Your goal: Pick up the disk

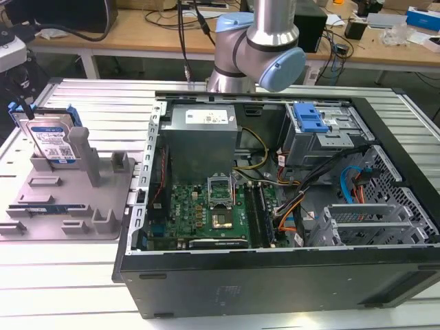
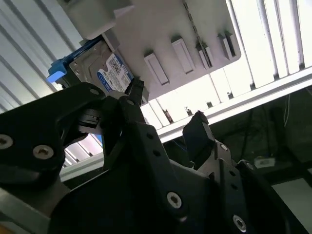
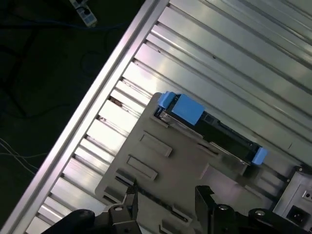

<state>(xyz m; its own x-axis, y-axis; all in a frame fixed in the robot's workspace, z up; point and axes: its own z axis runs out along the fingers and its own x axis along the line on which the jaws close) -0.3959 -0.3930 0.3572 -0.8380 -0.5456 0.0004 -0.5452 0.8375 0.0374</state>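
Seeing one flat rectangular silver metal disk (image 1: 49, 141) with a white-and-blue printed label and blue plastic side rails. It stands on edge at the far end of one matte grey plastic holder (image 1: 75, 206) with several upright posts, at the exterior view's left. The disk is next to the tallest post; can't tell if they touch.

The holder lies flat on the ribbed aluminium worktop (image 1: 69, 289), just beside one open black sheet-steel PC case (image 1: 275, 282). Inside the case: one green motherboard (image 1: 199, 206), one boxy grey power supply (image 1: 203, 141), one blue plastic bracket (image 1: 309, 118). One arm (image 1: 258, 34), a smooth silver tube with pale blue joint caps, rises behind the case.

Both wrist views show two black angular jaws with bolt heads, spread wide. The gap is clear and nothing is gripped. They point at the holder, well apart from the disk.

The first wrist view shows the disk (image 3: 214, 136) edge-on as a dark narrow strip with two blue rail pieces at one end and one at the other, three in all. The second wrist view shows the disk (image 2: 105, 70) by its labelled face, with one blue rail along its side.
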